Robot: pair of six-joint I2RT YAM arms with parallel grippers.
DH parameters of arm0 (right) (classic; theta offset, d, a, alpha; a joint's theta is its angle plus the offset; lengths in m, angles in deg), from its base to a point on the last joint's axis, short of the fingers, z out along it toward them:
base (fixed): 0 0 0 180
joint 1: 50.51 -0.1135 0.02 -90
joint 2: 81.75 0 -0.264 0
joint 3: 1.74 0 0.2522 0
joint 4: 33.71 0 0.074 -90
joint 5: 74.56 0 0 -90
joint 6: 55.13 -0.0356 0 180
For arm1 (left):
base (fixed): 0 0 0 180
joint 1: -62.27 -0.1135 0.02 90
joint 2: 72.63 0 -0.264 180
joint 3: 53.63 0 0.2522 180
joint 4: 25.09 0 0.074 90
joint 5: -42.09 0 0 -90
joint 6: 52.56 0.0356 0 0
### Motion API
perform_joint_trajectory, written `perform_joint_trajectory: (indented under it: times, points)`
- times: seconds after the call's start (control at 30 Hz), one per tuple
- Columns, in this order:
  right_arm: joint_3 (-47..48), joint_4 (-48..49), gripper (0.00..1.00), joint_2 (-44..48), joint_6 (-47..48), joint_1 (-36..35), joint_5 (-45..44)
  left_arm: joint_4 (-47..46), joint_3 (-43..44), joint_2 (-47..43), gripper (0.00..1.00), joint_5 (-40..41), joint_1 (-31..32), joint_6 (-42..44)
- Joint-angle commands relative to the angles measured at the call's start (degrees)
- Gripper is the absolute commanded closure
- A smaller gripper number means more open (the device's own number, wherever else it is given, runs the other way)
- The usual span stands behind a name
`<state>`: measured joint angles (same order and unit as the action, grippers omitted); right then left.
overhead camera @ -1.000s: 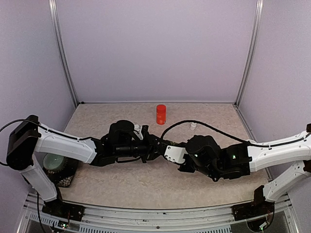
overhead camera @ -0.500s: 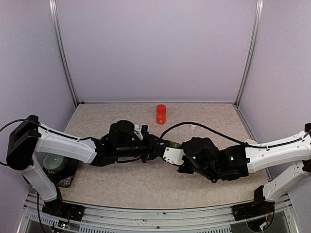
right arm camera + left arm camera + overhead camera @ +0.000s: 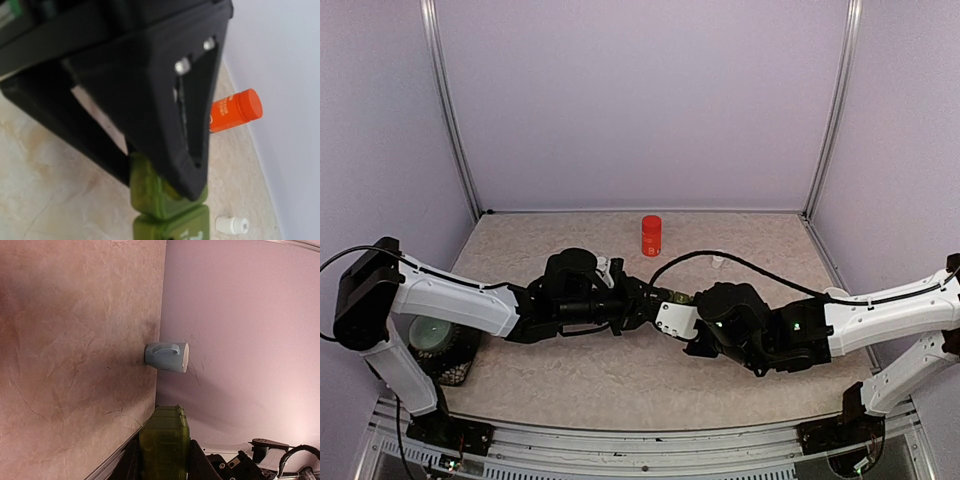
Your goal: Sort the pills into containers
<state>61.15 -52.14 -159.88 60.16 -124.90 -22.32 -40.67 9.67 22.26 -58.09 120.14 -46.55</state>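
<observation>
The containers (image 3: 164, 445) are a dark green strip of joined compartments, and my left gripper (image 3: 164, 462) is shut on it, one black finger on each side. In the top view the left gripper (image 3: 638, 300) holds the strip (image 3: 672, 296) above mid-table. My right gripper (image 3: 682, 308) meets it from the right. In the right wrist view the strip (image 3: 167, 200) runs down to the bottom edge under the left gripper's black fingers (image 3: 165, 100). The right gripper's own fingers are out of that frame. No pills show.
An orange bottle (image 3: 651, 236) stands near the back wall, also seen as the orange bottle (image 3: 235, 111) in the right wrist view. A small white cap (image 3: 231, 225) lies on the table. A pale blue mug (image 3: 167, 356) sits against the wall.
The right arm has kept its gripper at the free end of the strip. The left arm and the strip have stayed still.
</observation>
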Motion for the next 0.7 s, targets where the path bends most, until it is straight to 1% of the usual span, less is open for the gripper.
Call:
perform_joint_trajectory:
  times: [0.0, 0.03, 0.1, 0.37, 0.5, 0.67]
  points:
    - [0.28, -1.29, 0.93, -1.27, -1.13, 1.13, -0.56, -4.09, 0.30, -0.97, 0.89, -3.34, 1.45, -0.26]
    - [0.35, -1.48, 0.94, -1.43, -1.25, 1.29, -0.52, -4.14, 0.30, -0.94, 0.90, -3.37, 1.46, -0.16]
    - [0.78, -2.12, 1.00, -1.67, -1.92, 1.87, 0.11, -4.23, 0.28, -1.02, 0.90, -3.35, 1.46, -0.08]
    - [1.79, -2.99, 1.00, -0.28, -3.27, 3.80, 2.27, -4.06, 0.13, -1.04, 0.91, -3.54, 1.64, 0.12]
    - [2.30, -4.09, 1.00, 0.39, -4.50, 4.31, 4.96, -3.66, 0.20, -0.95, 0.91, -3.33, 1.66, 0.68]
    - [3.55, -5.17, 1.00, 3.73, -6.58, 5.53, 9.63, -2.44, -0.26, -0.68, 0.91, -2.84, 1.80, 1.63]
